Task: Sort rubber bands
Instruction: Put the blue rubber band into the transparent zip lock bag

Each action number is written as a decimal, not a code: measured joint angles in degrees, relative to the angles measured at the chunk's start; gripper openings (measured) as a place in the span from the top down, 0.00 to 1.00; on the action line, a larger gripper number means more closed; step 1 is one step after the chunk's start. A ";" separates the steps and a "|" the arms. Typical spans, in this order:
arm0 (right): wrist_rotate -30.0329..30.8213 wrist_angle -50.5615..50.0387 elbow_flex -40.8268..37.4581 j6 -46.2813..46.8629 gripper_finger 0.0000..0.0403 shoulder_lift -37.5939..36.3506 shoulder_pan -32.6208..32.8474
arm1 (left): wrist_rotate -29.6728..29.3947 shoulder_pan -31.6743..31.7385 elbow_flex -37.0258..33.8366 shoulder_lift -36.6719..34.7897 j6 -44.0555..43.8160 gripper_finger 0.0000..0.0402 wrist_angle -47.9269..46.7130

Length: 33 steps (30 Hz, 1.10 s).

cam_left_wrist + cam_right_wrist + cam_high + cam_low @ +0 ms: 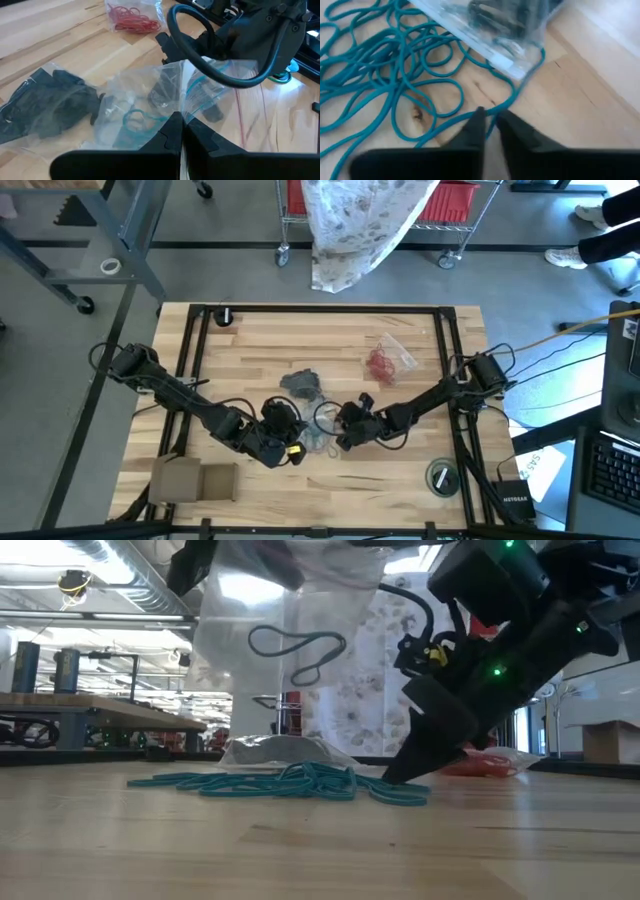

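While the left gripper (292,442) sits near the table's middle, toward the six o'clock edge in the high view, its fingers (170,131) are clenched on the edge of a clear plastic bag (150,105), which it holds raised off the wood. Through the plastic a few teal loops (135,119) show inside that bag. At about twelve o'clock from this gripper lies a second bag packed with dark grey rubber bands (300,384), flat on the table (250,340).

Just to the right, the right gripper (345,436) reaches in from the three o'clock side and points down at the board. Its fingertips (476,125) stand nearly together around one strand of the teal rubber bands (385,65), touching the wood; the strand runs between the two tips, so it is pinched or all but pinched. The teal heap (290,783) spreads loose on the table directly under the raised bag, between the two grippers, and the low view shows the right gripper's tip at the heap's edge.

Farther right, at about one o'clock from the right gripper and well apart from it, a third clear bag holds the red rubber bands (382,362).

Near the five o'clock corner of the table a small round lid-like object (441,476) rests on the wood. At the seven o'clock corner stands an open cardboard box (193,479).
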 joint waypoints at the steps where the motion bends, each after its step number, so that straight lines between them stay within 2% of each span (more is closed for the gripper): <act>1: -0.29 -0.13 0.26 -1.43 0.96 0.00 0.00 | 0.00 0.00 0.00 0.02 0.00 1.00 -0.01; 7: -1.21 -8.28 3.59 -6.77 0.99 -1.65 1.12 | -0.02 0.00 0.00 0.02 -0.11 1.00 0.04; 18: 2.69 -28.18 11.78 -9.13 1.00 -11.84 10.56 | 0.00 0.00 0.00 0.02 -0.99 1.00 0.12; 25: 7.52 -39.34 24.55 -13.95 1.00 -15.41 16.12 | 0.63 -0.15 0.03 0.97 -1.41 1.00 0.31; 33: 7.40 -40.82 40.46 -27.91 1.00 -15.65 19.32 | 2.72 -0.15 0.04 4.85 -1.40 1.00 6.10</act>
